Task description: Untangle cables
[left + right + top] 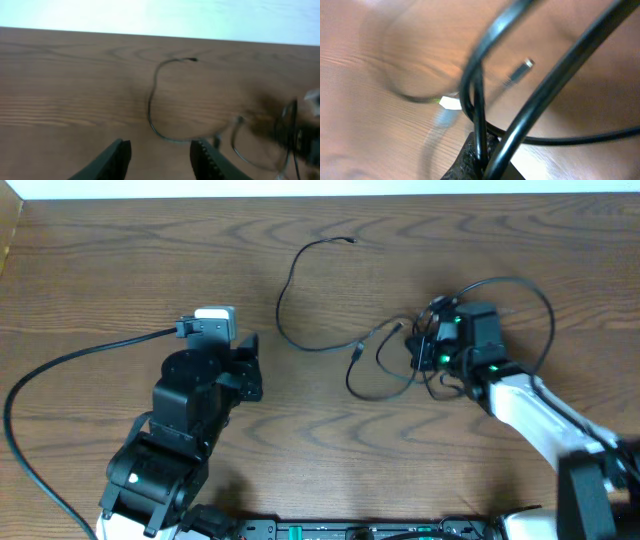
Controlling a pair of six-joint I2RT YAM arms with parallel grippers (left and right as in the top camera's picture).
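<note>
A tangle of thin black cables (400,350) lies right of the table's centre. One strand (300,280) loops toward the table's far edge to a small plug; it also shows in the left wrist view (152,100). The right arm's own cable arcs to the right. My right gripper (432,345) is raised above the tangle and is shut on black cable strands (482,130) that cross between its fingers (482,162). My left gripper (160,155) is open and empty, above bare wood left of the tangle.
The left arm's own black cable (60,370) curves over the table's left side. A small plug tip (520,72) lies on the wood beyond the held strands. The table's far edge (320,192) runs along the top.
</note>
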